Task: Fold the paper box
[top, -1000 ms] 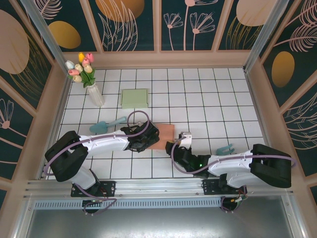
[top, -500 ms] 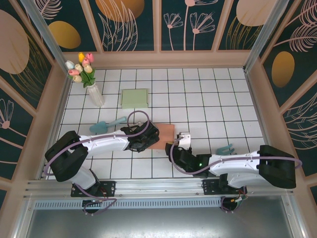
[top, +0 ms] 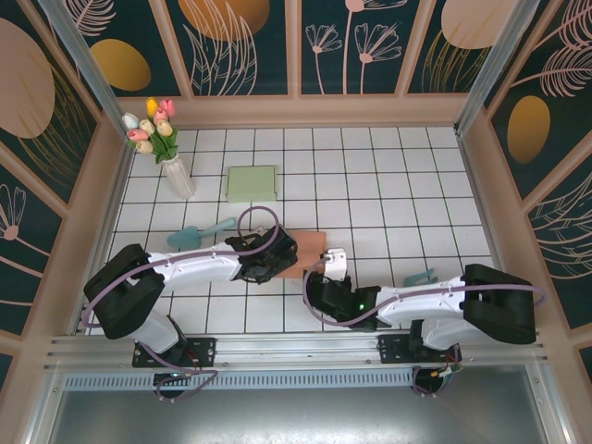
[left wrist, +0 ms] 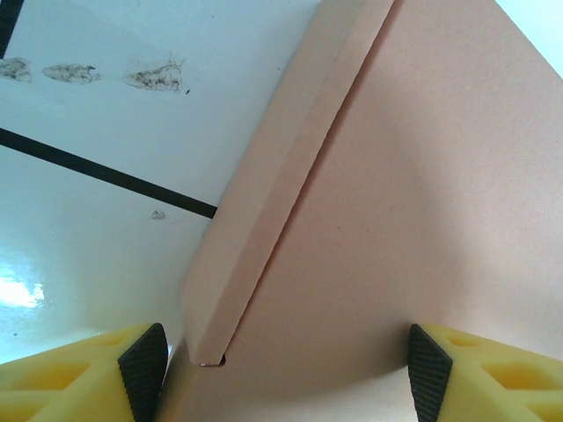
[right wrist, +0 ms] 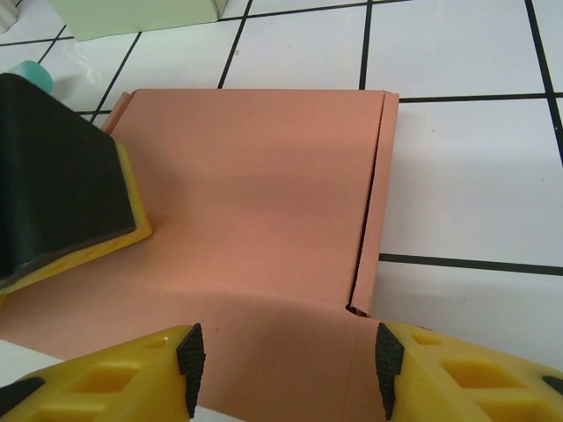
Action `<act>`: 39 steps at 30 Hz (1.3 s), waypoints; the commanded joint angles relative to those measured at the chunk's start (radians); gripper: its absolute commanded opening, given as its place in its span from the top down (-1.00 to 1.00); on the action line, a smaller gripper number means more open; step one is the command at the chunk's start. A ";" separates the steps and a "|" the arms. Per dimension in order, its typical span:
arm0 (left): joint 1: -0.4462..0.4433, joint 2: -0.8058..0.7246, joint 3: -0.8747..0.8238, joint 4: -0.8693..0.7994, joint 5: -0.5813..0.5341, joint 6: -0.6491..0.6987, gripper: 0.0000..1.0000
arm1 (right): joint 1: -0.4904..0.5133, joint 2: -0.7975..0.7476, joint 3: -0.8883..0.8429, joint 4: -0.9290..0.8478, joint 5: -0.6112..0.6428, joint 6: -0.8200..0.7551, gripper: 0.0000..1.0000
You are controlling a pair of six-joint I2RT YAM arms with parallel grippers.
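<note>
My left gripper (left wrist: 286,374) grips flat matte salmon paper box (top: 310,248), right gripper gapes over it, holding nothing; green box (top: 252,183), tulip vase (top: 176,174) upper left.

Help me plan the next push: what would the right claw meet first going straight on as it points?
Most likely the flat pink paper box, lying just ahead of the right claw; depth unclear.

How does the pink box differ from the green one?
The pink box lies near the arms; the green box lies farther back, alone. The left gripper grips the pink box and the right gripper stands open over it; nothing touches the green box. Both boxes lie flat on the tiled table.
</note>
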 commanded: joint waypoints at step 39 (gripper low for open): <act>0.002 0.052 -0.031 -0.076 -0.058 0.010 -0.44 | -0.056 0.089 -0.148 0.305 -0.179 -0.003 0.28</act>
